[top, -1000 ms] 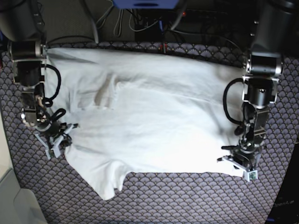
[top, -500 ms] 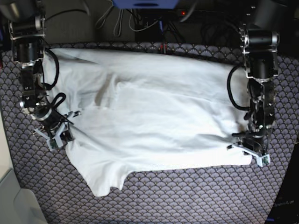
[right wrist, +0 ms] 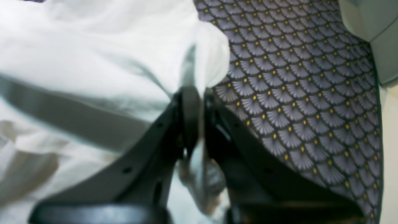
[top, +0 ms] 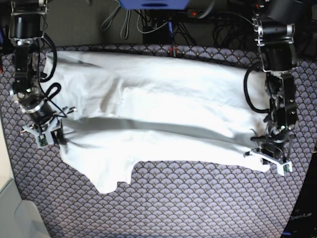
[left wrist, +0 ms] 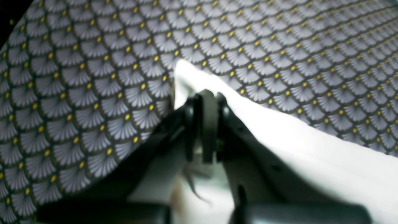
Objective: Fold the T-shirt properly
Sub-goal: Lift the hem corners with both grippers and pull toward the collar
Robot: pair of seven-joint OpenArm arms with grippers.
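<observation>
Lifted since a second ago: both grippers, now raised with cloth in tow. Left gripper (top: 270,157) clamped on the hem corner of the T-shirt (top: 158,114) near the bench's right edge; right gripper (top: 43,134) pinched on the opposite side near the left edge. Spread across the patterned bench cover (top: 198,208), front edge rising into a ridge. Best kept level, moved together, tension even, to lay a straight fold.

White T-shirt (top: 158,109), spread, edges lifted
</observation>
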